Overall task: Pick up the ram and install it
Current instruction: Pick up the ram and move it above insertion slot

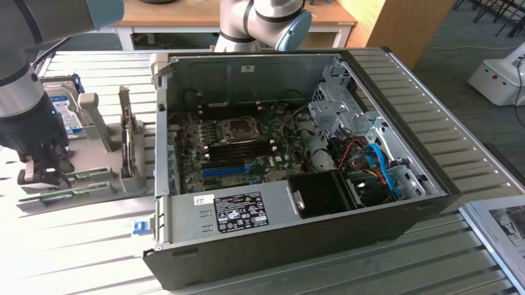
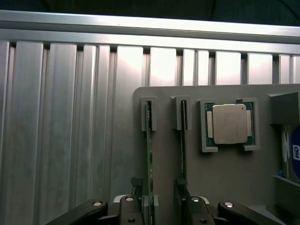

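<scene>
Shows the end effector (image 1: 43,178) low over a grey holder (image 2: 225,187) near the edge of the slatted metal table (image 1: 74,246) at the exterior view's left. Grips nothing: fingers (image 2: 129,210) spread apart, seemingly on either side of the near end of one green stick.

Finds the ram (image 2: 150,154) standing on edge in a slotted bracket of the holder, thin edge up, probably for a clean pinch on its flat faces. Finds a second stick (image 2: 183,150) just beside it, close enough to crowd a grip.

Further along the holder: a square silver processor (image 2: 229,123) in its own frame, then a blue-labelled drive (image 2: 293,152).

At the table's middle: an open computer case (image 1: 287,246), motherboard (image 1: 238,147) exposed, its upright wall between holder and slots.
</scene>
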Motion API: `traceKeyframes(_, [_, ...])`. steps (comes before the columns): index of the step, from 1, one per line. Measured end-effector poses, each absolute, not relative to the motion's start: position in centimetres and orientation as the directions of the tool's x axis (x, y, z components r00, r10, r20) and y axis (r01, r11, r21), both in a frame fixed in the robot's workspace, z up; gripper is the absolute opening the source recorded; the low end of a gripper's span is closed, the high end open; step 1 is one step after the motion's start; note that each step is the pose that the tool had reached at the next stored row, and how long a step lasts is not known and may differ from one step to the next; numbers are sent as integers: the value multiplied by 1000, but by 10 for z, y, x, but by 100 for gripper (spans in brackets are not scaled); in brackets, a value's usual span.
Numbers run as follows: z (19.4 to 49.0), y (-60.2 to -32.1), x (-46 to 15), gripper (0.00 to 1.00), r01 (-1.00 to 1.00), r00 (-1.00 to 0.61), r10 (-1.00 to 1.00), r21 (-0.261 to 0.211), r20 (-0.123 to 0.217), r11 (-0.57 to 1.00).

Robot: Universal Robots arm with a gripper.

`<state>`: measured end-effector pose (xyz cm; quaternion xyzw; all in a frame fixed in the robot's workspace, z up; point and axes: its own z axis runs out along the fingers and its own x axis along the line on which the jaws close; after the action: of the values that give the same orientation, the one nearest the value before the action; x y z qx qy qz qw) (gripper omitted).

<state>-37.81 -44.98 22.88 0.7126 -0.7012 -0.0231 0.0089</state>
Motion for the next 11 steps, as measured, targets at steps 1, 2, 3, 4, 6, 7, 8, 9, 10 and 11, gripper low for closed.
traceKeyframes(1, [229, -450, -378, 39, -999, 16, -1000, 45, -20, -17])
traceKeyframes(2, [229, -450, -378, 39, -999, 16, -1000, 45, -20, -17])
traceKeyframes(3, [229, -450, -378, 39, -999, 16, -1000, 45, -20, -17])
traceKeyframes(4, [229, -450, -378, 39, -999, 16, -1000, 45, -20, -17])
traceKeyframes(6, [229, -450, -378, 39, -999, 16, -1000, 45, -20, -17])
traceKeyframes(7, [228, -450, -378, 39, -999, 16, -1000, 45, -20, -17])
traceKeyframes(8, [228, -450, -378, 39, -999, 16, -1000, 45, -20, -17])
traceKeyframes(9, [227, -450, -378, 39, -999, 16, -1000, 45, -20, -17])
traceKeyframes(10, [226, -450, -378, 39, -999, 16, -1000, 45, -20, -17])
traceKeyframes(11, [225, -450, -378, 39, -999, 16, -1000, 45, -20, -17])
